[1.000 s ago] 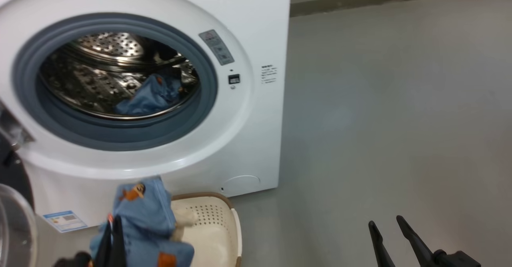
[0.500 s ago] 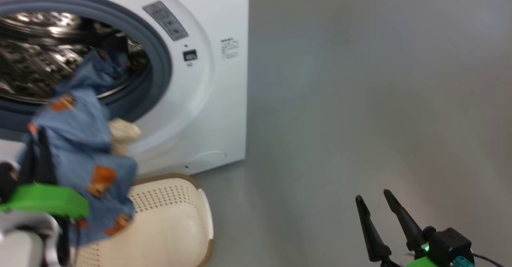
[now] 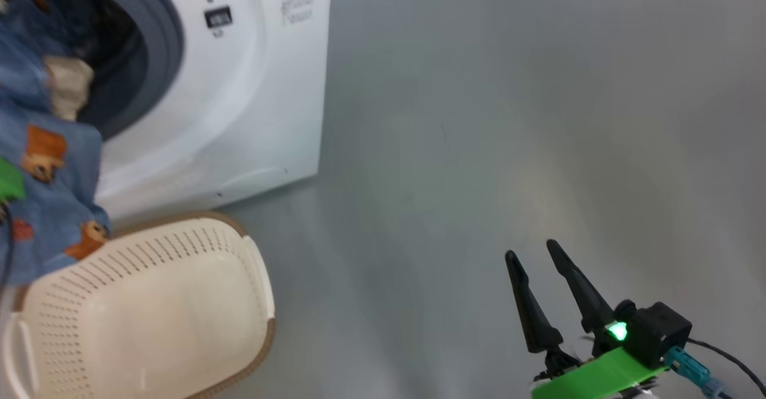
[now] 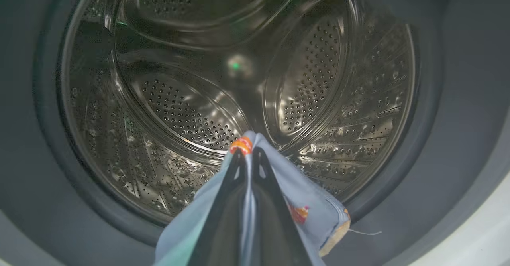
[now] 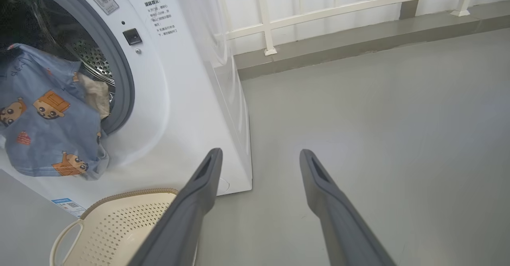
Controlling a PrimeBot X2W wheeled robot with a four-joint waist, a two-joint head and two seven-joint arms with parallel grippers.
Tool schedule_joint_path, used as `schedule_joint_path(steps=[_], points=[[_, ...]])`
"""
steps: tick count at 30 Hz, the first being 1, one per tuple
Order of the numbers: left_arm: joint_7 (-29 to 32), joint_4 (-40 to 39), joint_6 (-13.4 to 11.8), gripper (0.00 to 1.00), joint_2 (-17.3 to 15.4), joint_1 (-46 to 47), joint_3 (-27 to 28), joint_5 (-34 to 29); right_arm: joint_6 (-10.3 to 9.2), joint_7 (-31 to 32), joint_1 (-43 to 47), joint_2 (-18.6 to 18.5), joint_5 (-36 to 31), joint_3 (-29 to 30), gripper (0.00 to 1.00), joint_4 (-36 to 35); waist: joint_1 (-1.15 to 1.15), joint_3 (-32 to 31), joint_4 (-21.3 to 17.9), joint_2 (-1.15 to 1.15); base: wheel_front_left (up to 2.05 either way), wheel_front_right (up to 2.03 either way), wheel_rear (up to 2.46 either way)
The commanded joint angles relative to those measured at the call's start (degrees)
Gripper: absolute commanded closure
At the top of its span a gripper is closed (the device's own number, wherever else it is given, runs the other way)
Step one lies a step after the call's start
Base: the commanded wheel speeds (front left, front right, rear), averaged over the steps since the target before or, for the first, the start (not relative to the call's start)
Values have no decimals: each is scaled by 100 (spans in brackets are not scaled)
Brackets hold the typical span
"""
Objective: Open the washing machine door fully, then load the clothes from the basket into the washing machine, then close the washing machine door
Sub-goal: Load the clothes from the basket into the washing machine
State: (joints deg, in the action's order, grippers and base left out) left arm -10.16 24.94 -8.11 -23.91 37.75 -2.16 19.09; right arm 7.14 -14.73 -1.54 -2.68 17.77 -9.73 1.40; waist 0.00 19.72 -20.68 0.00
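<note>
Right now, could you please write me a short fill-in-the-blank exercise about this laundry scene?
1. The left gripper is ____ on the clothes at the drum's mouth.
2. The right gripper hangs ____ above the floor, holding nothing.
3. The cream basket has a ____ rim.

Missing words: shut; open; brown.

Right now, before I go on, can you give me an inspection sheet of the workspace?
Surface: grey floor.
Job's things: washer drum open; blue clothes hang at its mouth; basket on floor, no clothes seen inside.
Clutter: nothing seen.
End effectors: left end effector shut on clothes, facing the drum; right end effector open, empty, above floor.
Cables: black cable behind right end effector.
Surroundings: white railing beyond washer.
</note>
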Motion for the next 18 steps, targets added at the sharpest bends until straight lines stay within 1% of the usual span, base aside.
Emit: schedule_joint_path(steps=[1, 2, 9, 18], points=[[-65, 67, 44, 100, -365, 447, 144, -92, 35, -27, -171, -21, 45, -192, 0, -153, 0, 597, -217, 0, 0, 0, 0], [-65, 67, 44, 100, -365, 447, 144, -92, 35, -27, -171, -21, 45, -192, 0, -153, 0, 597, -217, 0, 0, 0, 0], [-178, 969, 61, 100, -628, 1430, -63, -402, 35, -27, -434, -21, 139, -393, 0, -261, 0, 1161, -299, 0, 0, 0, 0], [-280, 1828, 176, 100, -858, 2586, -212, -556, 35, -27, -624, -21, 159, -645, 0, -307, 0, 1655, -420, 0, 0, 0, 0]])
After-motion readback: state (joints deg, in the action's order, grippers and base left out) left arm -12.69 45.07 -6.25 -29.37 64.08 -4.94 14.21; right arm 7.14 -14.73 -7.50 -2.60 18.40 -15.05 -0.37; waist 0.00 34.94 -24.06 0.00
